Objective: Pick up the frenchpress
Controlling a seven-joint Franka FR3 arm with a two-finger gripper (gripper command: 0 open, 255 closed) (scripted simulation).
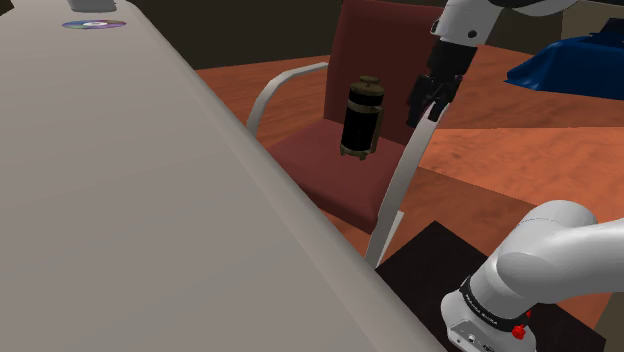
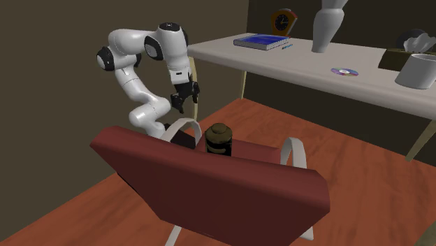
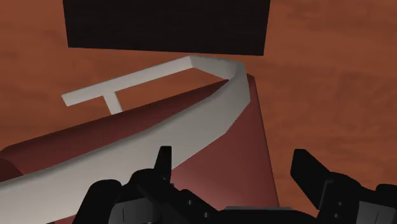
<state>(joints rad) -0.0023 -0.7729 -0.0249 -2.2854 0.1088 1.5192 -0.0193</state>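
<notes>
The frenchpress (image 1: pixel 361 118) is a dark cylinder with a brownish lid, standing on the seat of a dark red chair (image 1: pixel 325 165). In the second exterior view the chair's back (image 2: pixel 209 185) hides all but the top of the frenchpress (image 2: pixel 218 136). My black gripper (image 1: pixel 420 112) hangs open above the chair's pale armrest (image 1: pixel 405 180), apart from the press and on its right in the shoulder view. It holds nothing. In the second exterior view the gripper (image 2: pixel 181 105) is above the far armrest. In the wrist view the gripper (image 3: pixel 234 167) has its fingers apart over the armrest (image 3: pixel 191 121).
A long grey table (image 1: pixel 120 200) runs along the shoulder view's left, with a disc (image 1: pixel 94 24) at its far end. In the second exterior view that table (image 2: pixel 314 66) bears a blue book (image 2: pixel 260 42), a vase (image 2: pixel 327 24) and a white pot (image 2: pixel 419 70). My black stand (image 1: pixel 440 260) is beside the chair.
</notes>
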